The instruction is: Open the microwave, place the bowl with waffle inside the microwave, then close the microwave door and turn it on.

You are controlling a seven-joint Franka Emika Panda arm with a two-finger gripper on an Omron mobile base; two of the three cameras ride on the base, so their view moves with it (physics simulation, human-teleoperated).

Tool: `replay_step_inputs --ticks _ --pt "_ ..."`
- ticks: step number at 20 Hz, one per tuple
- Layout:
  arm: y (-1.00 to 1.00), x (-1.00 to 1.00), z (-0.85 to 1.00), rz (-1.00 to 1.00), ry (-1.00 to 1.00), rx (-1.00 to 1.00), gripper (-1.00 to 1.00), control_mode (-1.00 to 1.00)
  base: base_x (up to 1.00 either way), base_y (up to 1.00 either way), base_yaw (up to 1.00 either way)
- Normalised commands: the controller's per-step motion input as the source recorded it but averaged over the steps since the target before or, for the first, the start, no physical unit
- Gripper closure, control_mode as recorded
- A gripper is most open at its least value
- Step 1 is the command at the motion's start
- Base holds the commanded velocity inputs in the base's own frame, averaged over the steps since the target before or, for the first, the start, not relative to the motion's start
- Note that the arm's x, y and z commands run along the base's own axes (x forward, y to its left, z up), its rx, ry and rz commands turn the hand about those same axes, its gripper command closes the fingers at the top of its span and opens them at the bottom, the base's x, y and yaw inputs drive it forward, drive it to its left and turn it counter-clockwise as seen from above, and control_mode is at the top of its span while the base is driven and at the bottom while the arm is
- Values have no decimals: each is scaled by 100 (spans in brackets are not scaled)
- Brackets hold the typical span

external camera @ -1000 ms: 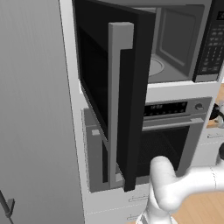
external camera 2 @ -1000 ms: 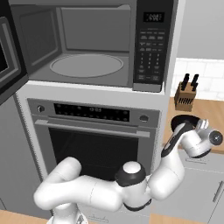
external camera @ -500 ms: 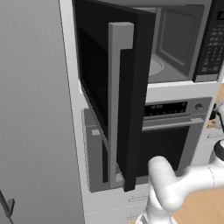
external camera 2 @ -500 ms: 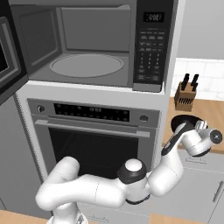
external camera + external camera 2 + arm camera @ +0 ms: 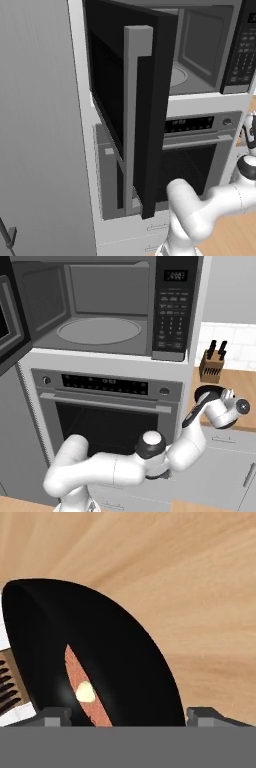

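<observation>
Gripper: in the hand view the gripper (image 5: 129,714) shows two dark tips standing wide apart at the bottom edge, one on each side of the black bowl; whether they touch it cannot be told.
Bowl: the bowl (image 5: 107,662) lies close under the hand on the wooden counter (image 5: 200,587); inside it sits a brown waffle (image 5: 85,689) with a pale yellow dab on it.
Arm pose: in the right base view the white arm (image 5: 115,468) rises from the lower left, bends at a dark-capped elbow in front of the oven, then stretches up and right, with the hand (image 5: 225,411) turned sideways at the bowl's dark rim on the counter.
Knife block: a wooden knife block (image 5: 212,366) stands on the same counter, behind the hand, against the white tiled wall.
Oven: the steel wall oven (image 5: 107,406) with a horizontal handle sits directly under the microwave.
Microwave: the microwave (image 5: 110,311) is open, showing a grey cavity, round turntable (image 5: 98,331) and keypad strip (image 5: 171,316) on its right.
Microwave door: in the left base view the microwave door (image 5: 127,100) is swung out to the left, its long grey bar handle (image 5: 134,115) upright and facing the camera.
</observation>
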Motion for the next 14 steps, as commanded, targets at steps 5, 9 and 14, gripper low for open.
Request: replay_step_inputs --ticks 5,9,14 --pt "5 35 -21 2 3 0 100 -100 0 0 0" --pt "0 11 -20 5 4 0 100 -100 0 0 0" --pt "0 -37 -4 5 -2 0 100 -100 0 0 0"
